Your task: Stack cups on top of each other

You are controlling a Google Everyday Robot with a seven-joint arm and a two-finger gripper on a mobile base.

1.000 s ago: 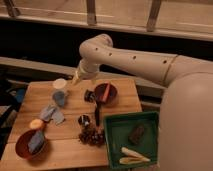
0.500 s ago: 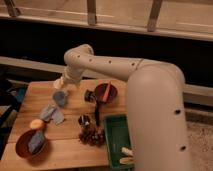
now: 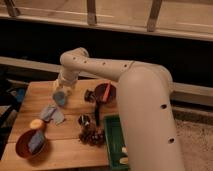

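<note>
A pale blue cup [image 3: 61, 96] stands on the wooden table [image 3: 65, 150] near its far left part. My gripper [image 3: 61, 86] hangs at the end of the white arm [image 3: 100, 67], right over the blue cup and still clear of its top. A pale cream shape at the gripper's tip may be the white cup, but I cannot tell it from the gripper.
A dark red bowl [image 3: 106, 92] with a utensil stands right of the cup. A small dark pot [image 3: 89, 95] is beside it. Blue wrappers [image 3: 51, 114], a yellow fruit [image 3: 36, 124], a brown bowl [image 3: 31, 143], pine cones [image 3: 92, 136] and a green tray [image 3: 114, 145] lie nearer.
The arm has swung nearer and fills the right side. The gripper has come down from beside the white cup to right above the blue cup.
</note>
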